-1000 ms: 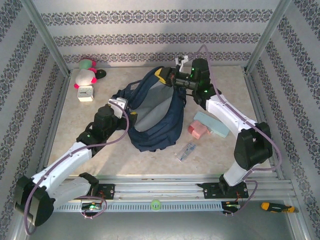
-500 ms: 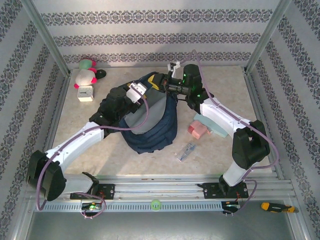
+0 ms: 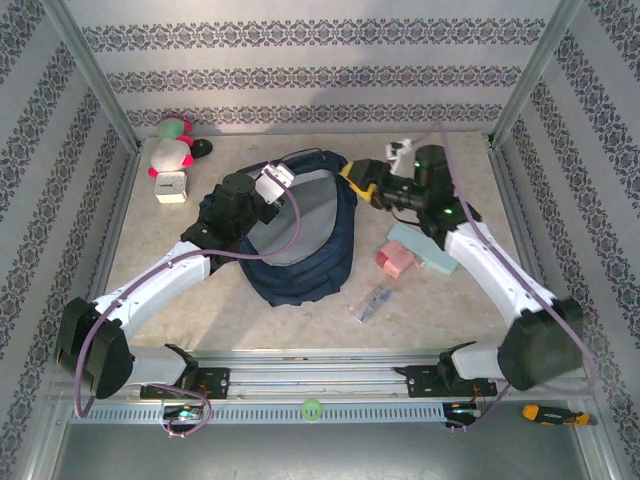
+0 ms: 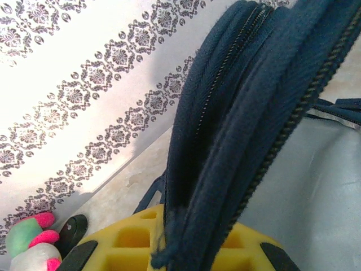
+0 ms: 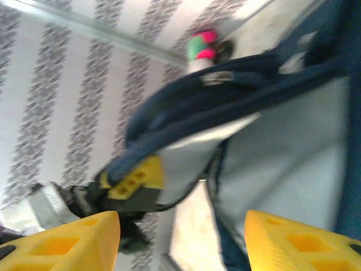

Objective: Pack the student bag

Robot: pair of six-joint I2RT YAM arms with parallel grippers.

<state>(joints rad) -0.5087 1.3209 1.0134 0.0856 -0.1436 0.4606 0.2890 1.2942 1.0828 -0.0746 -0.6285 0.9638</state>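
Note:
The student bag point(image 3: 322, 255), navy blue with a pale grey lining point(image 3: 300, 215), lies open-mouthed at the table's middle. My left gripper point(image 3: 285, 178) is at the bag's upper left rim. In the left wrist view its yellow fingers point(image 4: 127, 248) are shut on the bag's zippered edge point(image 4: 242, 113), which runs up between them. My right gripper point(image 3: 357, 183) hangs just right of the bag's upper right rim. Its yellow fingertips point(image 5: 62, 243) stand apart with nothing between them, facing the bag's mouth point(image 5: 186, 107).
A pink box point(image 3: 395, 262) and a flat teal box point(image 3: 425, 248) lie right of the bag, with a small grey item point(image 3: 373, 302) nearer me. Plush toys point(image 3: 172, 150) and a white cube point(image 3: 172, 187) sit at the back left.
My left gripper reached up to the bag's rim and shut on it. My right gripper let go of the rim, opened and drew back to the right.

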